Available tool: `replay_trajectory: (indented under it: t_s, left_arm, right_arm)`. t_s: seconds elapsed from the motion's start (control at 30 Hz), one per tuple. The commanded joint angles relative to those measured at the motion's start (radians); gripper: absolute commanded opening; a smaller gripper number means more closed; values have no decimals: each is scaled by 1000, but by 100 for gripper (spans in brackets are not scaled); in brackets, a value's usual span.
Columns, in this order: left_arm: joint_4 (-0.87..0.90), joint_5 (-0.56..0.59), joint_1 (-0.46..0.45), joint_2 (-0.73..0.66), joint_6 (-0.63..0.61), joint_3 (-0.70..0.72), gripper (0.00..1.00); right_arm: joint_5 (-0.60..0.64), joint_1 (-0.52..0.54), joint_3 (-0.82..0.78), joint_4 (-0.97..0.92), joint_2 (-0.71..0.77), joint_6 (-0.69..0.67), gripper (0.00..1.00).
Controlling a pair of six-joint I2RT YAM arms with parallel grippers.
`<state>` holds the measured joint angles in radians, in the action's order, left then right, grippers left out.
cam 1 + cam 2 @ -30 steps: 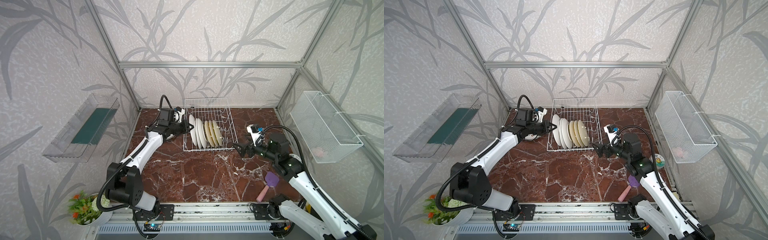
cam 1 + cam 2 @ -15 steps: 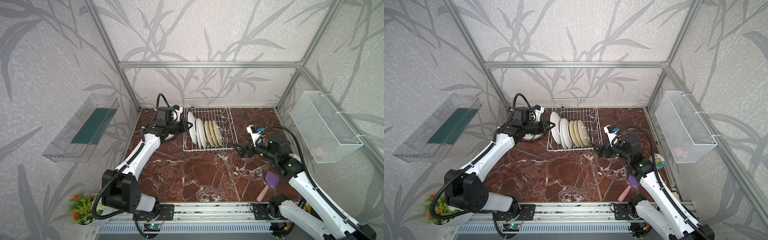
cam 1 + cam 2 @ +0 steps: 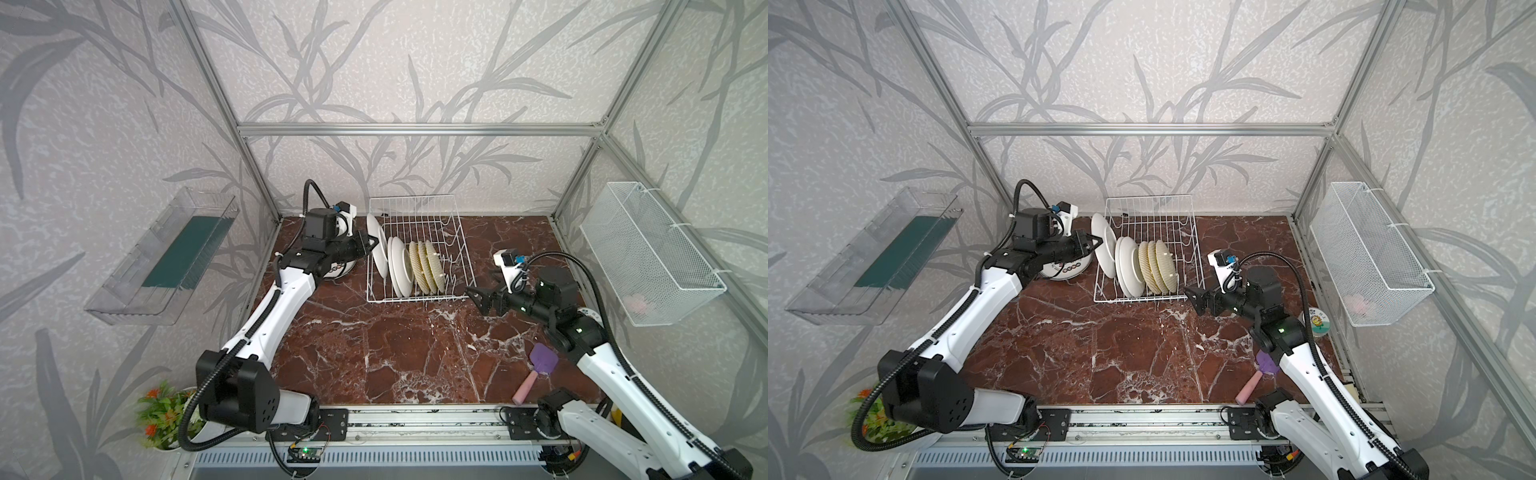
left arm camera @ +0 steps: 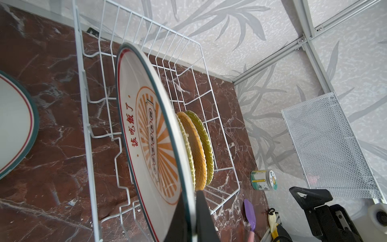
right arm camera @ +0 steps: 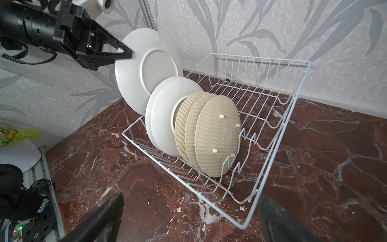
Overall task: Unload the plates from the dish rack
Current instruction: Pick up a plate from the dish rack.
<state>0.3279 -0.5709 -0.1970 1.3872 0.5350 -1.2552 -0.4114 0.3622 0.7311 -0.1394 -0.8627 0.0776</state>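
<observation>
Left gripper clamped on white plate rim, plate higher than the others in rack; arm stretched level. Right gripper wide open beside rack.

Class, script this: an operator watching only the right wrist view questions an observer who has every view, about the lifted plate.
Operator: What is printed on the face of the lifted plate that the left gripper holds in its jaws?
Observer: An orange sunburst with red lettering.
Operator: Is any other plate out of the dish rack?
Observer: Yes, one white plate lies on the table beside it, partly hidden by the left arm.
</observation>
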Motion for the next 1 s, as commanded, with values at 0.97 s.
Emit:
replay_trajectory:
  t_s: [0.97]
  left_arm:
    - [-42, 77, 59, -62, -36, -75, 0]
  right_arm:
    - [-1, 4, -16, 31, 1, 9, 99]
